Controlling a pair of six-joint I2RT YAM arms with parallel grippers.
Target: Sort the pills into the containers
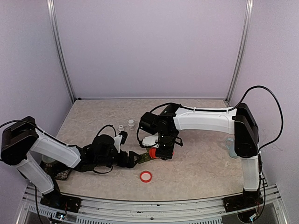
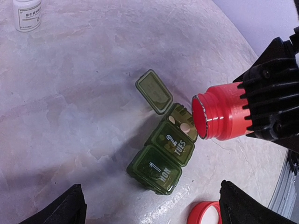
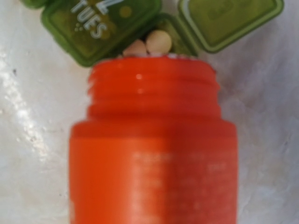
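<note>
Pills lie in containers open end compartment; right jaws clamped on tilted red bottle just beside it; left jaws apart.

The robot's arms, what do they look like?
The left arm and right arm have white link shells and black joint housings, each trailing a thin black cable loop. The left gripper and right gripper are black, the right's fingers ribbed.
</note>
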